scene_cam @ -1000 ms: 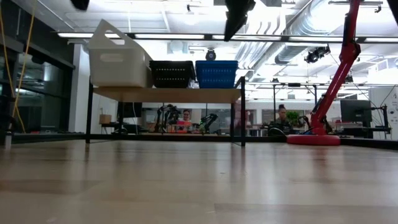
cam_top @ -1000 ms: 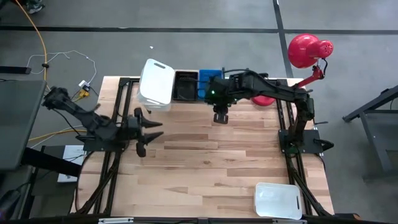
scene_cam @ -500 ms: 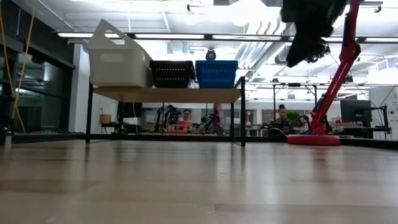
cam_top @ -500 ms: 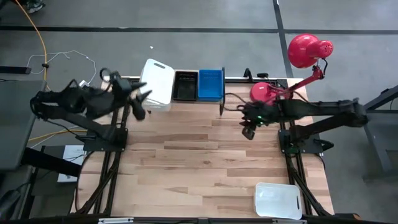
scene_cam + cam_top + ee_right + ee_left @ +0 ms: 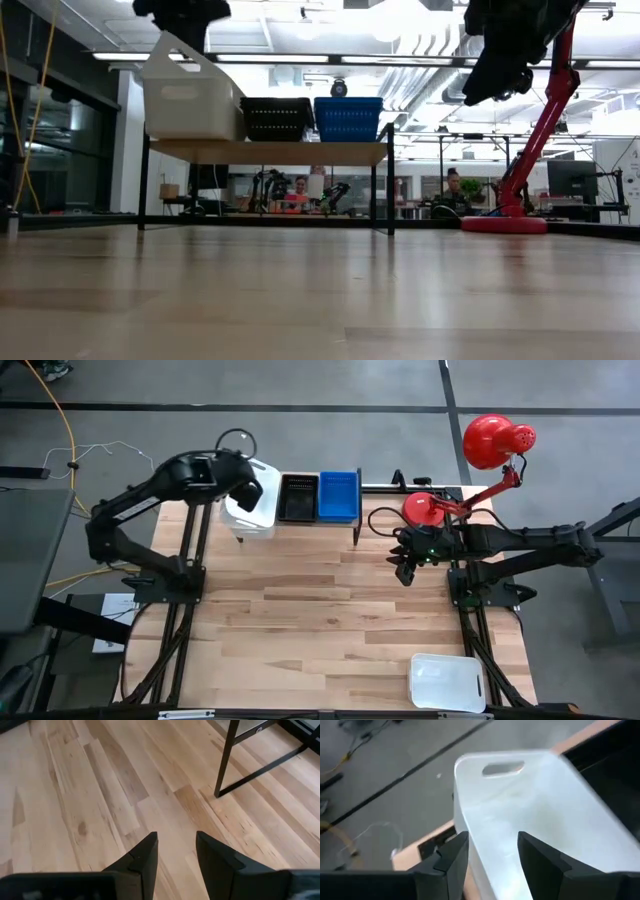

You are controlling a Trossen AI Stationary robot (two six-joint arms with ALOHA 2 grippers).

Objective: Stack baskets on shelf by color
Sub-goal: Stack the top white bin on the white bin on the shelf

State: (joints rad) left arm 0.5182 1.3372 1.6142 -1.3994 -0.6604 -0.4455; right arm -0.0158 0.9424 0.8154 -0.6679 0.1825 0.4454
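Straddling a smooth white basket's [image 5: 530, 820] rounded rim, left hand [image 5: 492, 852] parted.

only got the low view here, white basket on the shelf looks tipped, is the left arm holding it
Observer: No. In the left wrist view the left gripper is open above the tilted white basket, its jaws either side of the near wall, not closed on it.
Operator: any other white basket around
Observer: Yes, the high view shows a second white basket lying on the table at the near right corner, far from the shelf.
Operator: and the right arm
Observer: The right gripper hangs open and empty over bare table beside the shelf's right leg.
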